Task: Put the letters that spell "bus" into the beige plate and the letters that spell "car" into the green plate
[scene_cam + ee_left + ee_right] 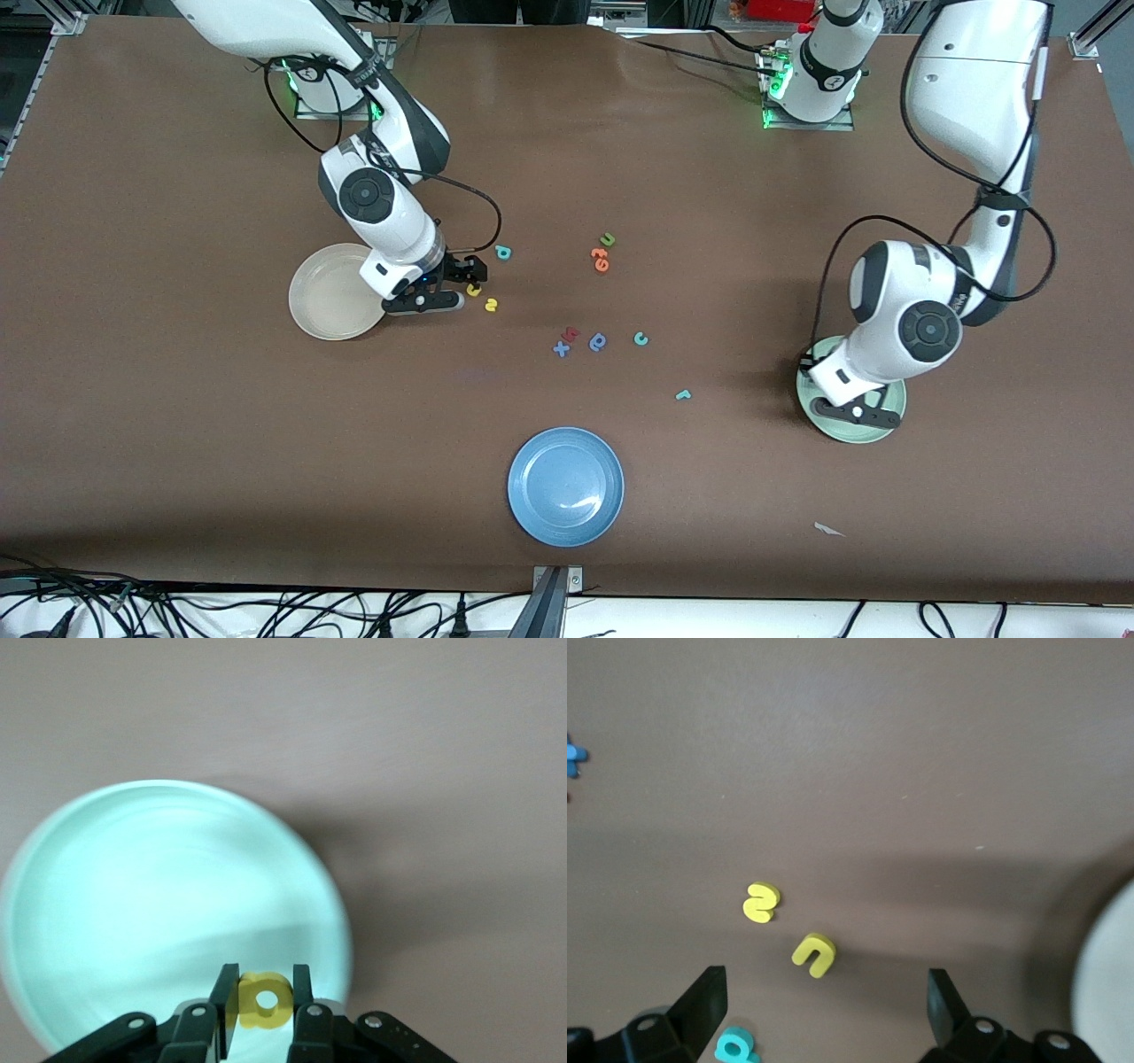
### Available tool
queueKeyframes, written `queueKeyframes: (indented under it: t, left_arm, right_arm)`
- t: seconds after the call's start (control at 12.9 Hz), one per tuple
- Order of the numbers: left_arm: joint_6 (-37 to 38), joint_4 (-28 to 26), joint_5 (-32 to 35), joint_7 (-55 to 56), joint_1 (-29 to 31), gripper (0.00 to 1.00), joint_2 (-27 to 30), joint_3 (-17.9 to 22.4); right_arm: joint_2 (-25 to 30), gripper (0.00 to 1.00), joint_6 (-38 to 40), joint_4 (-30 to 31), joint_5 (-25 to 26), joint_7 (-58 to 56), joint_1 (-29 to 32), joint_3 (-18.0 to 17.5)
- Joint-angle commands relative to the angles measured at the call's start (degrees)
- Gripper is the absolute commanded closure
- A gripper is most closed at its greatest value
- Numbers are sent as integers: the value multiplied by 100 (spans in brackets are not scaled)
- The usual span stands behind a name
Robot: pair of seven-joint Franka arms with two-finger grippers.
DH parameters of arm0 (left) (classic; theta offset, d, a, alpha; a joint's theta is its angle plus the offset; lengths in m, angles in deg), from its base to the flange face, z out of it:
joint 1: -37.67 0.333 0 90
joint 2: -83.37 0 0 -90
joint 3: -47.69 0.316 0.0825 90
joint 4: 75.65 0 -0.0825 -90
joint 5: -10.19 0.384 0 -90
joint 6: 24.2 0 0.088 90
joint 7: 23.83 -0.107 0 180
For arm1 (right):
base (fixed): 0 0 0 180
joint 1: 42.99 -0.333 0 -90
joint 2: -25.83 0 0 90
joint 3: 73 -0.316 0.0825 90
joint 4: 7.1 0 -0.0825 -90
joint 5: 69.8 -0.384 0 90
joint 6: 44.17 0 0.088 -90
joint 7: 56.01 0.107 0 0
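My left gripper (pixel 266 992) hangs over the pale green plate (pixel 159 904), shut on the yellow "a" (pixel 266 1003). In the front view this gripper (pixel 852 415) hides much of the green plate (pixel 889 418). My right gripper (pixel 824 992) is open, low over the table beside the beige plate (pixel 330 297). Below it lie the yellow "u" (pixel 814 954), the yellow "s" (pixel 761 902) and the teal "b" (pixel 735 1048). In the front view the "b" (pixel 503 252), "u" (pixel 474 289) and "s" (pixel 490 305) lie by the right gripper (pixel 468 271). The teal "c" (pixel 640 338) and teal "r" (pixel 683 395) lie mid-table.
A blue plate (pixel 565 486) sits nearest the front camera. A green "u" (pixel 607 239) and orange letters (pixel 600 259) lie mid-table. A blue "x" (pixel 561 349), a red letter (pixel 571 334) and a blue rounded letter (pixel 598 342) lie beside the "c".
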State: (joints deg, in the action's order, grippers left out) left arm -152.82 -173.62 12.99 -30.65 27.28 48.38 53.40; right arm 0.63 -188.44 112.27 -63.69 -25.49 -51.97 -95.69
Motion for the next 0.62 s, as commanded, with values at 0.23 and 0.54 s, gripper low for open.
queueKeyframes:
  t: [0.23,0.54]
  left_arm:
    - [56,559,-721,-604,116,0,-209,-114]
    - [21,622,-1151,1209,-401,0,-394,-123]
  right_arm:
    - [-362,0,-453,86,110,191,-244,10]
    - [-485,0,-637,314,529,340,-393,194]
